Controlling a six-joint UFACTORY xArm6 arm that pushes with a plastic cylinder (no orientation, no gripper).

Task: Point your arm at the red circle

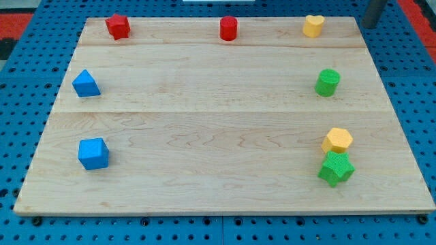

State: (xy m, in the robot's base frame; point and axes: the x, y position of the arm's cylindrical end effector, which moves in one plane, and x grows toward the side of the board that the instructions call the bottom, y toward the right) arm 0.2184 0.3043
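Observation:
The red circle (228, 28), a short cylinder, stands at the view's top edge of the wooden board (218, 122), near the middle. My tip (368, 26) shows as the end of a dark rod at the view's top right, just past the board's corner. It is far to the right of the red circle. The yellow heart (313, 26) stands between them, to the tip's left.
A red star-like block (118, 26) is at top left. A blue triangle (86, 83) and a blue cube (92, 153) are on the left. A green circle (328, 82), a yellow hexagon (337, 140) and a green star (336, 169) are on the right.

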